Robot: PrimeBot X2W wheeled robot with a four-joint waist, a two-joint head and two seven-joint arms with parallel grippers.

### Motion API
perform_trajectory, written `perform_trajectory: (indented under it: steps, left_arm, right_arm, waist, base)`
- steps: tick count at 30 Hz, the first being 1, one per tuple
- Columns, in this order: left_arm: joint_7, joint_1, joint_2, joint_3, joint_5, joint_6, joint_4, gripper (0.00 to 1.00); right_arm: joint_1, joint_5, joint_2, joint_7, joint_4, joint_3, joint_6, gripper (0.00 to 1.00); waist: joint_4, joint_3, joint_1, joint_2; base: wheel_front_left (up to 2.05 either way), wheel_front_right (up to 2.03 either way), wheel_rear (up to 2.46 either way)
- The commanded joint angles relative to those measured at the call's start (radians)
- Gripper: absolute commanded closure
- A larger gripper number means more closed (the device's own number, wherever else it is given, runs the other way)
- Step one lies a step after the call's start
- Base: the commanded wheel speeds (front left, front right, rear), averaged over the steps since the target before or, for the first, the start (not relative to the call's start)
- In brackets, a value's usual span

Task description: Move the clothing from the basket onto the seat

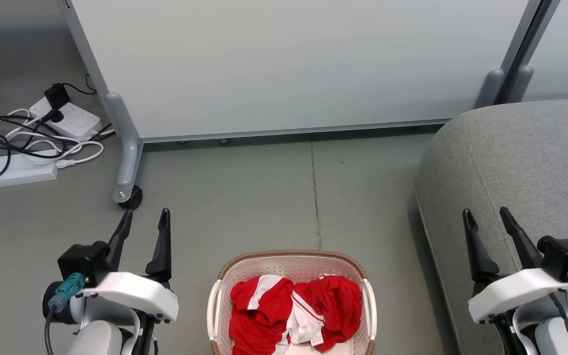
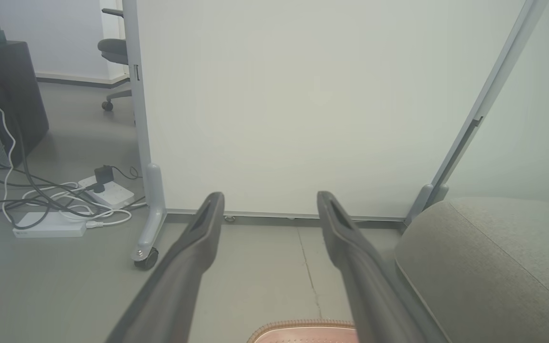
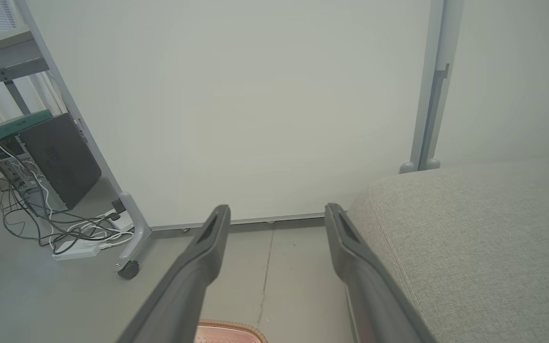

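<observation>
The clothing [image 1: 294, 315] lies crumpled in the basket [image 1: 291, 256] at the bottom middle of the head view. It is two red garments side by side, so the heap's long axis runs left to right across the basket. A white panel sits on the left garment, and striped trim with a small white label [image 1: 317, 339] sits between the two. The basket stands on the floor [image 1: 264, 197], its brown rim curving away from the robot and its near part cut off by the frame. The left hand [image 1: 147, 213] hovers left of the basket, apart from it, fingers spread with nothing between them and pointing away from the robot. The right hand [image 1: 486, 211] hovers above the seat [image 1: 525, 158] near its rounded front edge, fingers likewise apart and gripping nothing, well right of the clothing. A strip of floor separates basket and seat. Bare floor runs ahead to a pale partition [image 1: 289, 64]; its castor foot [image 1: 131, 197] and tangled power strips [image 1: 69, 118] sit far left.
</observation>
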Motion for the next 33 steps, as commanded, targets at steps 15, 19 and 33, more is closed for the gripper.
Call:
perform_trajectory:
  steps: [15,19,33]
  left_arm:
    - [-0.051,0.025,0.001,-0.008,0.079,0.019,0.004,0.0]
    - [-0.06,0.03,0.0,-0.009,0.092,0.022,0.006,0.0]
    - [-0.076,0.039,0.001,-0.019,0.139,0.036,-0.007,0.0]
  right_arm:
    - [0.018,-0.099,0.002,-0.023,-0.007,0.001,0.004,0.0]
    - [0.024,-0.115,0.006,-0.027,-0.012,-0.001,0.004,0.0]
    - [0.042,-0.129,0.02,-0.057,-0.032,-0.019,0.004,0.0]
  waist:
    - [0.006,0.0,0.0,-0.0001]
    - [0.008,0.0,0.0,-0.0001]
    - [0.012,0.002,0.0,-0.0001]
  base:
    - [0.0,0.0,0.0]
    - [0.0,0.0,0.0]
    - [0.0,0.0,0.0]
